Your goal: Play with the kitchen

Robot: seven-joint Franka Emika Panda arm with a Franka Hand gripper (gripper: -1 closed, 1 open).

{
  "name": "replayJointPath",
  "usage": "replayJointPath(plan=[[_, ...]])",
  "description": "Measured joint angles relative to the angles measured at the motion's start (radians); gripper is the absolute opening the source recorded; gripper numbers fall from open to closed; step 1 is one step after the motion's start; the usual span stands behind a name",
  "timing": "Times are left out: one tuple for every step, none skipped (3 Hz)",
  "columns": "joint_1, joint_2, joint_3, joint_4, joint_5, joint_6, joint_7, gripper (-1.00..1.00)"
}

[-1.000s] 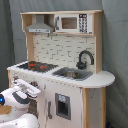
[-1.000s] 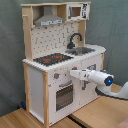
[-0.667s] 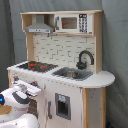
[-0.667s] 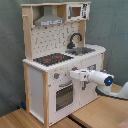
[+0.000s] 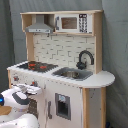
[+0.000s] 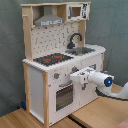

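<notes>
Kitchen (image 5: 65,75) stands in the middle of both exterior views, in front of a grey curtain (image 5: 112,45). On its top I see the stovetop (image 6: 53,59) with red burners, next to it the sink (image 5: 72,74) with the black faucet (image 5: 85,58). Above are the tile-patterned back (image 6: 55,37), the grey hood (image 5: 39,26) and a small microwave (image 5: 72,22).

My arm (image 6: 120,92) comes in from the second exterior view's right and is stretched almost level toward the front of the kitchen. The white wrist (image 6: 97,78) has a blue ring at its back end. The gripper (image 6: 74,76) is at the height of the knobs (image 6: 56,76), just above the oven door (image 6: 64,96), and it looks very close to the front panel, maybe touching it, but I am not sure from these angles. In the first exterior view the gripper (image 5: 34,89) points to the same panel from that first exterior view's left. Whether the claw is wide or narrow I cannot tell.

The kitchen stands on a wooden floor (image 6: 15,120), and a wooden table (image 6: 107,112) is low under my arm.
</notes>
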Motion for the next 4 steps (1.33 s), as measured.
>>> replayJointPath(plan=[[0.0,0.0,0.0,0.0,0.0,0.0,0.0,1.0],[0.045,0.013,0.001,0.002,0.008,-0.052,0.021,1.0],[0.116,0.013,-0.003,-0.002,0.014,-0.127,0.034,1.0],[0.18,0.013,-0.017,-0.008,0.03,-0.208,0.035,1.0]])
